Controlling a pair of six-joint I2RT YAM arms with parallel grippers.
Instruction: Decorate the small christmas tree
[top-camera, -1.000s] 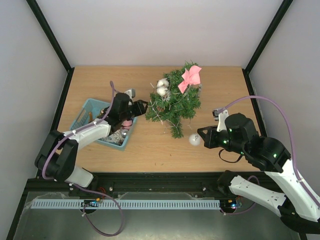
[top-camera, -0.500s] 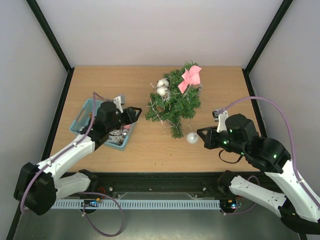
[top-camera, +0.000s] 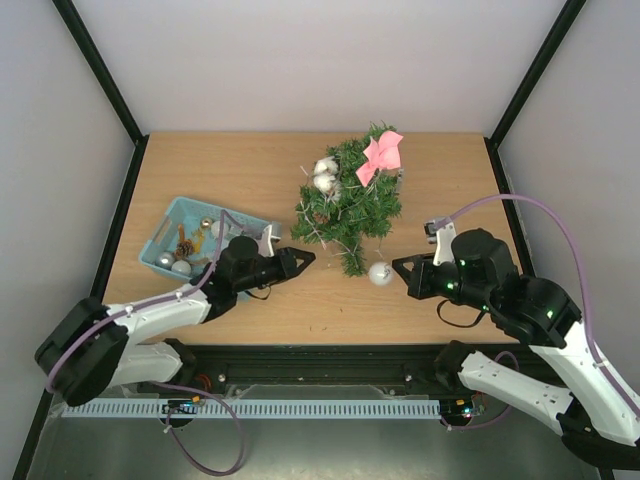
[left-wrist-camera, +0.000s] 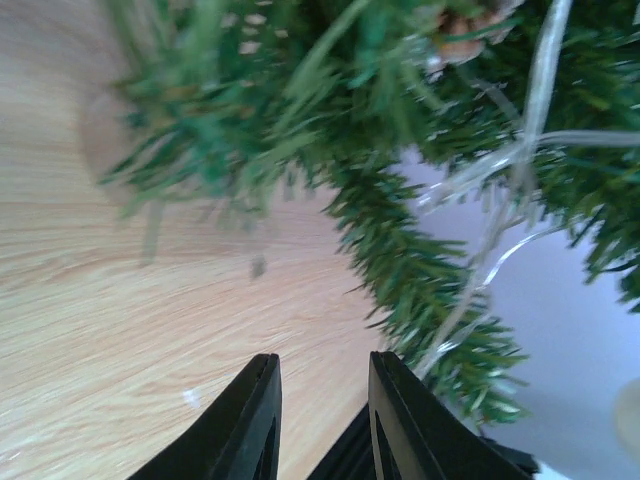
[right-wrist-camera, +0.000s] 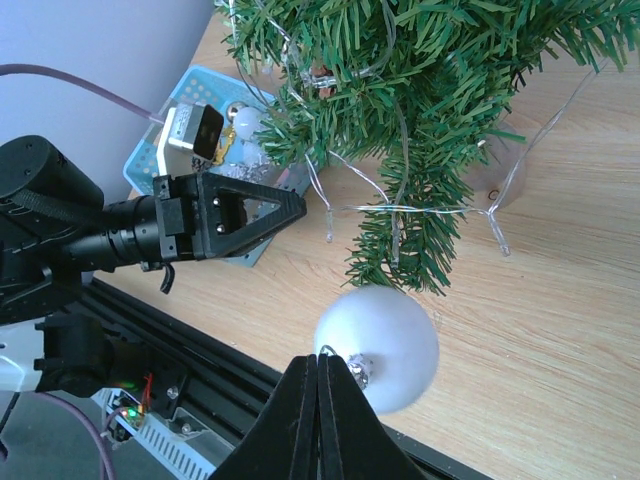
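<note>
The small christmas tree (top-camera: 350, 200) stands mid-table with a pink bow (top-camera: 383, 152) and white ornaments (top-camera: 325, 175) on it. Light strands hang from its branches (right-wrist-camera: 400, 110). My right gripper (top-camera: 397, 268) is shut on the hanger loop of a silver ball (top-camera: 379, 273). It holds the ball (right-wrist-camera: 385, 340) just under the tip of the tree's lowest front branch, with its fingertips (right-wrist-camera: 320, 365) pressed together. My left gripper (top-camera: 300, 258) is open and empty, low over the table, pointing at the tree's lower branches (left-wrist-camera: 420, 260). It also shows in the right wrist view (right-wrist-camera: 270, 210).
A teal basket (top-camera: 170, 215) with several ornaments sits at the left, behind my left arm; it also shows in the right wrist view (right-wrist-camera: 145, 155). The table's black front rail (top-camera: 320, 352) runs well in front of both grippers.
My left arm has left the basket and swung forward and right, and now points at the tree's front. My right gripper has carried the silver ball slightly left toward the lowest branch.
</note>
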